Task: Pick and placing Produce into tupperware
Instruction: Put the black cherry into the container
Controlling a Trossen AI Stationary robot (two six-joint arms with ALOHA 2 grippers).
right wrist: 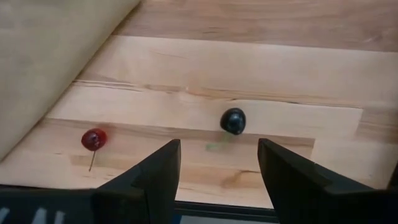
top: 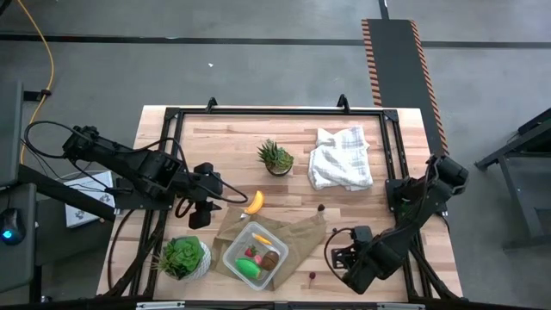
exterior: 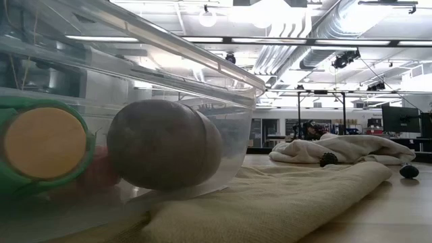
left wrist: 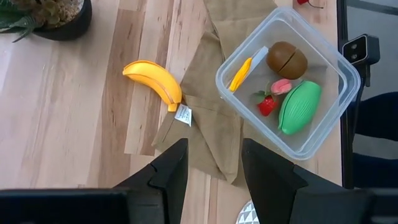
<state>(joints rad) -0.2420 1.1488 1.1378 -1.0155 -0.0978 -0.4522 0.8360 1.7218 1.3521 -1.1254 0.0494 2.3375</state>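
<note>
You have the wooden table (top: 224, 129) in front of you, with the flat brown cloth spread near its front edge and the white cloth (top: 341, 158) crumpled toward the back right. The clear tupperware (top: 232, 258) sits on the brown cloth's left part, just beside the leafy green plant in a white pot (top: 182, 257). Behind it, mid-table, stands the spiky green potted plant (top: 275, 158).

Your left gripper (top: 200, 213) hangs over the table just left of the brown cloth, near the banana; in its wrist view the two fingers (left wrist: 169, 171) stand apart with nothing between them. Your right gripper (top: 344, 256) is low near the front right, beside the brown cloth's right edge, its fingers (right wrist: 158, 168) likewise spread and empty.

Inside the tupperware you can see the green oval (left wrist: 299, 107), the brown kiwi (left wrist: 286, 60), the red strawberry (left wrist: 267, 104), a pink piece (left wrist: 282, 86) and the yellow-orange piece (left wrist: 240, 74) leaning on the wall. The yellow banana (left wrist: 154, 79) lies outside, on the wood at the brown cloth's back left corner, its stem end touching the cloth. A small red cherry (right wrist: 93, 139) and a small dark round berry (right wrist: 233, 120) rest on bare wood just ahead of your right gripper, apart from each other.
</note>
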